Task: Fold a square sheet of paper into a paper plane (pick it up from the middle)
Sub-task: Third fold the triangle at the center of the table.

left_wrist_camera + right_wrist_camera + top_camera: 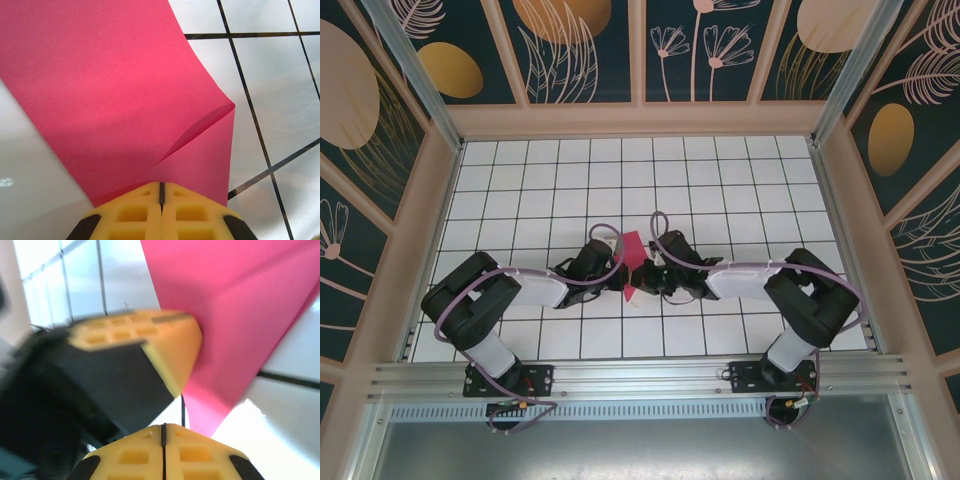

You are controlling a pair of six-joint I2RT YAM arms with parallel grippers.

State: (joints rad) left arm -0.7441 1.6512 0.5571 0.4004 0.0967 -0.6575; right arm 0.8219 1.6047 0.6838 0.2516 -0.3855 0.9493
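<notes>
The square sheet of paper (631, 248) is red-pink and lying on the white grid table between the two arms. In the left wrist view the sheet (115, 85) lies under my left gripper (161, 184), whose yellow fingers are shut; a soft crease runs toward one corner. My right gripper (163, 426) is shut, its tips close under the left gripper's fingers (135, 335). The sheet (235, 305) lies just past its right fingertip, and no paper shows in the slit between its jaws. From above, the left gripper (620, 268) and right gripper (645, 275) almost touch.
The white grid table (620, 180) is fenced by dark patterned walls in beige frames (640, 120) at the back and sides. An aluminium rail (640, 378) carries both arm bases at the near edge. Purple cables loop over both arms.
</notes>
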